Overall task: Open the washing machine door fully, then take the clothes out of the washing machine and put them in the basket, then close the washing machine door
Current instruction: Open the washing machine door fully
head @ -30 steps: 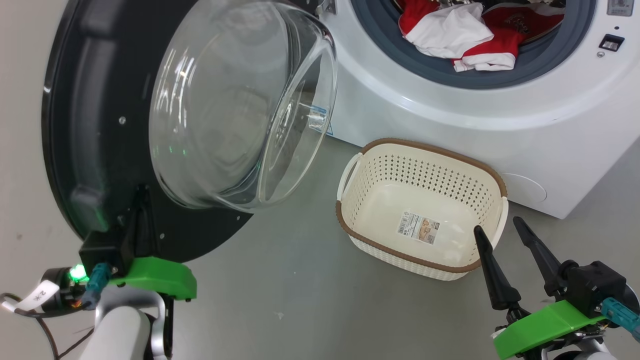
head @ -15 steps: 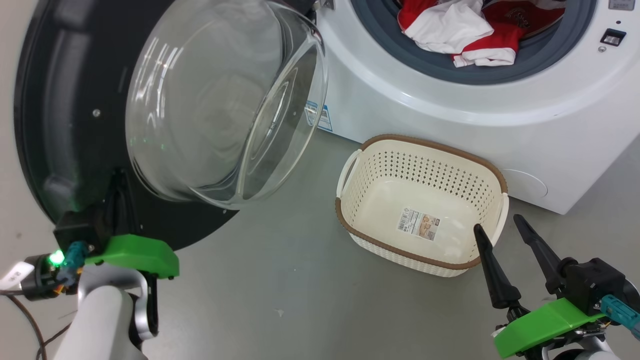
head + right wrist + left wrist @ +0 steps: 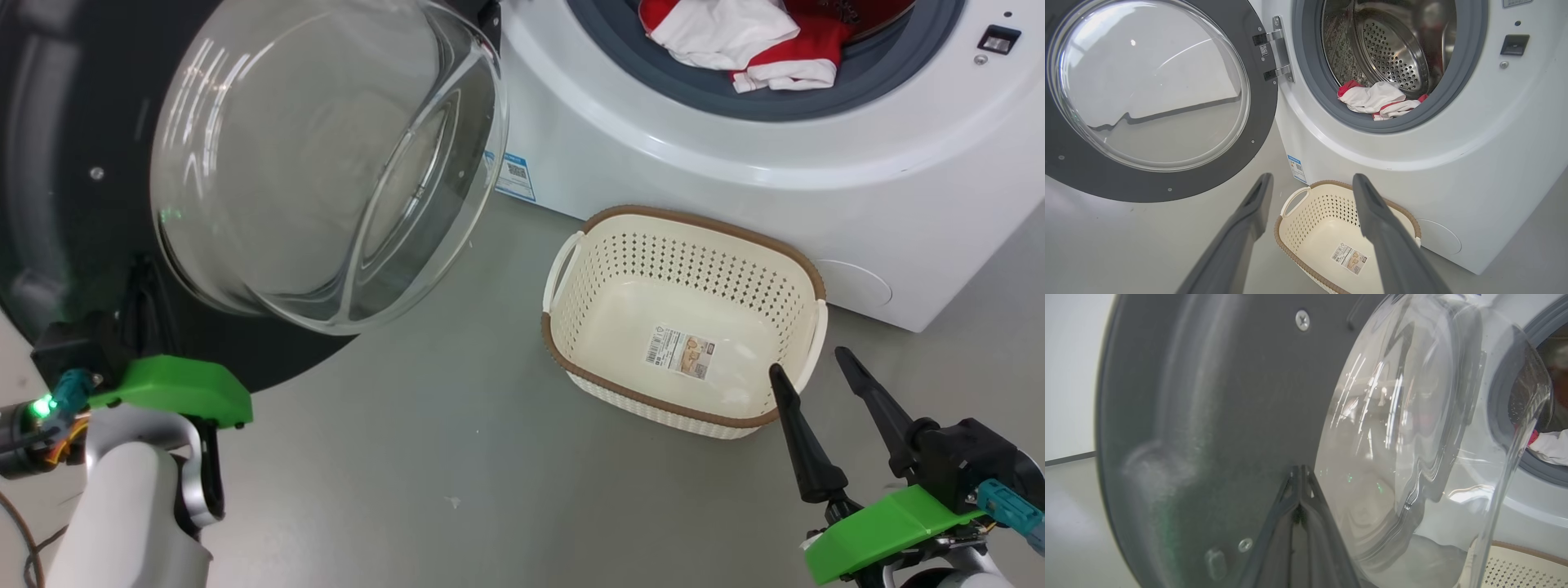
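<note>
The washing machine (image 3: 735,163) (image 3: 1494,122) stands at the upper right with its drum open. Its door (image 3: 57,163) (image 3: 1208,396) (image 3: 1261,81) hangs swung out to the left, black rim and clear glass bowl (image 3: 326,163) facing me. My left gripper (image 3: 145,273) (image 3: 1300,473) is shut, fingertips against the rim's inner face just below the glass. Red and white clothes (image 3: 735,41) (image 3: 1372,100) (image 3: 1549,445) lie at the drum's mouth on the grey ring. The cream basket (image 3: 678,261) (image 3: 1323,208) sits empty on the floor before the washer. My right gripper (image 3: 808,363) (image 3: 1312,177) hovers open beside the basket's near right corner.
Grey floor (image 3: 457,425) spreads between the door and the basket. A blue label (image 3: 514,175) is stuck low on the washer's front. A pale wall (image 3: 1069,375) stands behind the door on the left.
The door has swung further left, away from the washer, with my left gripper moving left against it. The head view has shifted a little. The right gripper has kept its place.
</note>
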Robot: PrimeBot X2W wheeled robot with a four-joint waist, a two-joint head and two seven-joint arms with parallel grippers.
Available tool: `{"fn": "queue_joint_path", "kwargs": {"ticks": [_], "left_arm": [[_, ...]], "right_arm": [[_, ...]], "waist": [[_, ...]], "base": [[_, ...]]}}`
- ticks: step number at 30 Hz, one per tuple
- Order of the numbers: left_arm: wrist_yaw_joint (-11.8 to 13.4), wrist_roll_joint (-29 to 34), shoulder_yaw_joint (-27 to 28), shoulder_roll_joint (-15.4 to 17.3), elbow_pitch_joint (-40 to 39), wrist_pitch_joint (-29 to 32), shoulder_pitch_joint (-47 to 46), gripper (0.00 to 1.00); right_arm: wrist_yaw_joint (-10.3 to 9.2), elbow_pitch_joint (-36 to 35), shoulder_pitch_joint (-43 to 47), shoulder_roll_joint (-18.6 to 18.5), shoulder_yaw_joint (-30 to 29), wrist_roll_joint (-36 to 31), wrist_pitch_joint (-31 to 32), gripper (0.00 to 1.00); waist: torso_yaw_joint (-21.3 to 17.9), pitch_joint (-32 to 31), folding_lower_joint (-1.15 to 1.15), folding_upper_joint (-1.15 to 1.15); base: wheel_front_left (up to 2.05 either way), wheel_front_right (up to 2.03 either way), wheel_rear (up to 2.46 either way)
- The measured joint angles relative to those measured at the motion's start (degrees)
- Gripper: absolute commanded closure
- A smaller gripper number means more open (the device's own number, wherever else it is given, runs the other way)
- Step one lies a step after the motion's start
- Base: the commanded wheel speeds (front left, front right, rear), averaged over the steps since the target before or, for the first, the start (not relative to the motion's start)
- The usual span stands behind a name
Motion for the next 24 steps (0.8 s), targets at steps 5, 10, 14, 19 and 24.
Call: {"fn": "queue_joint_path", "kwargs": {"ticks": [5,10,14,19,24], "left_arm": [[-0.8,1.0,1.3,0.0,2.3,-0.1,-1.7,1.00],[-1.9,1.9,2.4,-0.1,5.8,-0.3,-3.9,1.00],[-2.4,1.9,3.1,-0.1,7.7,-0.3,-5.4,1.00],[-2.9,2.4,4.2,-0.2,8.5,-0.3,-6.0,1.00],[-3.7,2.6,5.3,-1.0,8.4,-0.3,-6.0,1.00]], "right_arm": [[0.00,-0.3,0.0,0.0,0.0,-0.4,0.5,0.00],[0.00,-0.7,0.0,0.0,0.1,-0.4,1.0,0.00],[0.00,-0.8,0.0,0.0,0.1,-0.9,1.2,0.00],[0.00,-0.9,-0.1,0.0,0.2,-1.2,1.2,0.00],[0.00,-0.8,-0.2,-0.1,0.2,-1.2,1.2,0.00]], "waist": [[-0.1,0.5,0.00,0.00],[-0.3,0.9,0.00,0.00],[-0.5,1.2,0.00,0.00],[-0.9,1.4,0.00,0.00],[-1.2,1.4,0.00,0.00]], "base": [[0.00,0.00,0.00],[0.00,0.00,0.00],[0.00,0.00,0.00],[0.00,0.00,0.00],[0.00,0.00,0.00]]}}
